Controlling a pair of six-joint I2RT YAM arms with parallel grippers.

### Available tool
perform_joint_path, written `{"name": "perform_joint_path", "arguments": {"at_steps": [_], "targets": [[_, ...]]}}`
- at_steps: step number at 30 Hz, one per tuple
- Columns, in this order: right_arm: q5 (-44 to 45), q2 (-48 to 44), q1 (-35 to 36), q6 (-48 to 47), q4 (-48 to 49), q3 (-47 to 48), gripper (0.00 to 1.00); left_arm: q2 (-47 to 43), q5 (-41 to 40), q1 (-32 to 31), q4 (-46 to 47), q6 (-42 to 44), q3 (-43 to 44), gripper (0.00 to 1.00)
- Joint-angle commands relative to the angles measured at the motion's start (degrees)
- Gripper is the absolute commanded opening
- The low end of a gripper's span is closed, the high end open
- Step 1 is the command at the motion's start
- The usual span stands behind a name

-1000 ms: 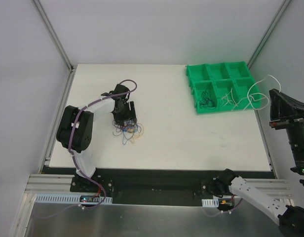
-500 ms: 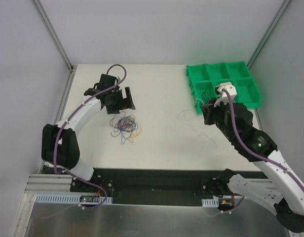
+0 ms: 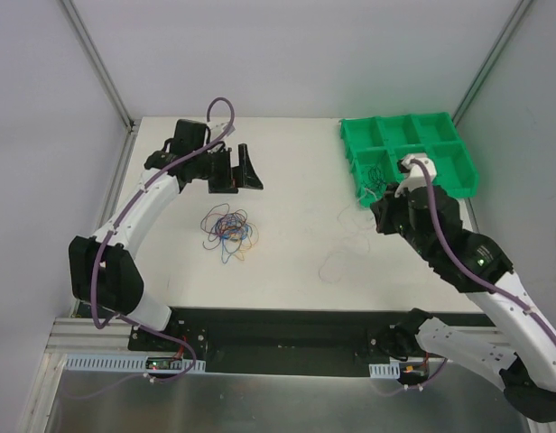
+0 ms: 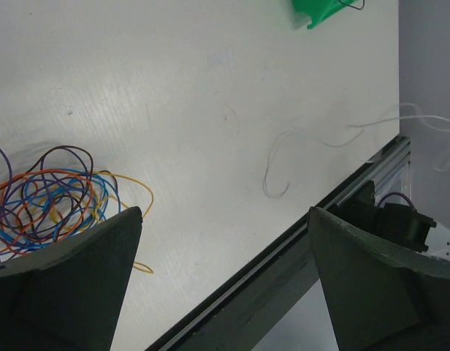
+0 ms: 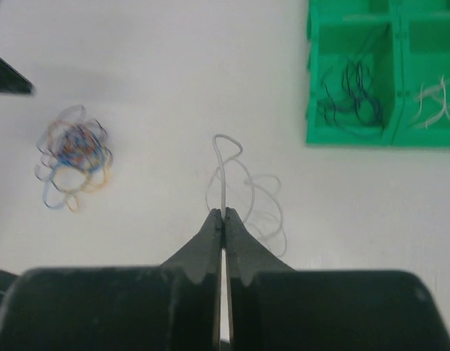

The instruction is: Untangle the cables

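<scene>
The cables lie as a tangle [image 3: 227,227] of blue, red, orange and yellow wires on the white table [image 3: 296,280]; in the left wrist view the tangle [image 4: 50,208] sits at the lower left. My left gripper [image 3: 239,171] [image 4: 225,213] hangs open just behind the tangle, nothing between its fingers. My right gripper [image 5: 223,213] is shut on a thin white wire [image 5: 223,164], which loops onto the table [image 3: 337,262] right of centre. From above, the right gripper [image 3: 382,215] hangs by the green tray's front corner.
A green tray [image 3: 352,135] [image 5: 349,139] with several compartments stands at the back right. One compartment holds black wires [image 5: 349,95], the one beside it white wires [image 5: 437,106]. The table's front edge and a black rail [image 4: 283,263] run below the left gripper.
My left gripper rose off the tangle, drew back and opened wide. The right arm swung in from the far right with the white wire, which now trails onto the table.
</scene>
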Motion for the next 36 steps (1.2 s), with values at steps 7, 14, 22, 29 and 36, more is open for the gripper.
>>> {"name": "perform_joint_path", "arguments": {"at_steps": [7,14,22,29,36], "targets": [[-6.83,9.29,-1.65,17.24,-7.02,-14.97,0.00,-3.66,7.59,-0.88,2.31,2.67,-4.16,0.95],[-11.95,31.00,-6.31,14.79,-16.58,-10.60,0.21,-4.63,9.26,-1.15,3.20,2.23,-5.14,0.95],[-19.85,31.81,-8.25,12.59,-10.36,-13.48,0.80,-4.37,10.67,-0.80,3.20,2.23,-5.05,0.94],[-14.15,37.25,-5.80,10.22,-6.05,-14.45,0.84,-4.80,10.14,-0.53,3.20,2.40,-5.23,0.94],[-11.15,43.85,-1.66,13.55,-4.03,-16.29,0.85,-5.42,8.82,-0.27,3.11,2.58,-5.40,0.94]]}}
